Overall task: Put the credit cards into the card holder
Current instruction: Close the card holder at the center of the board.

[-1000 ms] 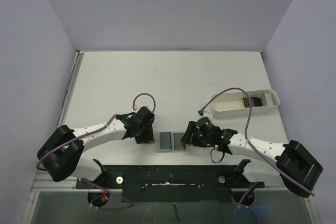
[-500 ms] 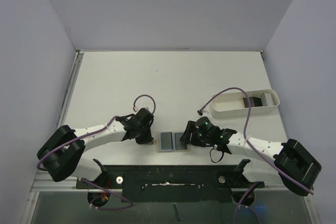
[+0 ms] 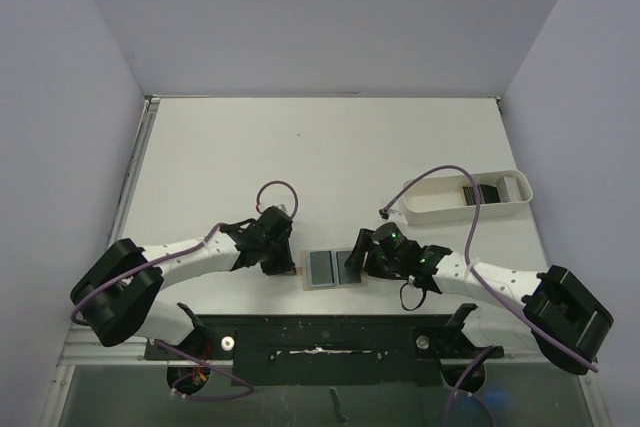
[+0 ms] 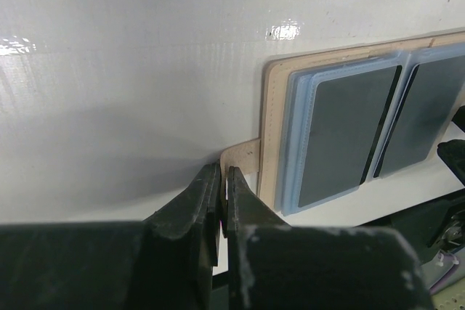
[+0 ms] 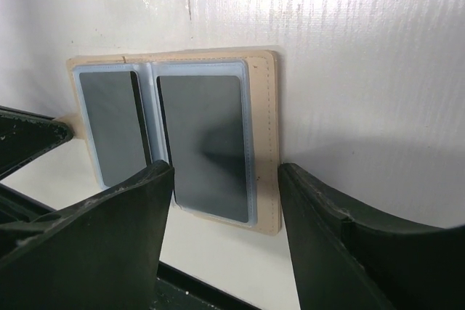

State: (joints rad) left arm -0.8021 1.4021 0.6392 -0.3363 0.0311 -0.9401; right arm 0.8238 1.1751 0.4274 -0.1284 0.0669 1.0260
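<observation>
Since a second ago, the left end effector point(image 4: 223, 174) has gone from apart to together and edged toward the holder point(image 3: 332, 268). The right end effector point(image 5: 225, 172) has widened a little. The holder has shifted a little to the right.

Findings now:
- The holder lies open and flat on the table point(image 3: 330, 147), close to the near edge, between my two end effectors. Its blue lining and dark pockets face up.
- My left fingers are together at the holder's tan tab point(image 4: 243, 157). Whether they pinch it, I cannot tell.
- My right fingers stand apart, one on each side of the holder's right edge, gripping nothing.
- The cards point(image 3: 483, 192) lie in a white tray point(image 3: 430, 209) at the right side of the table, well apart from the holder.
- The table is white and glossy, with glare patches in the left wrist view.
- Pale lilac walls point(image 3: 330, 17) close it in at the left, back and right.
</observation>
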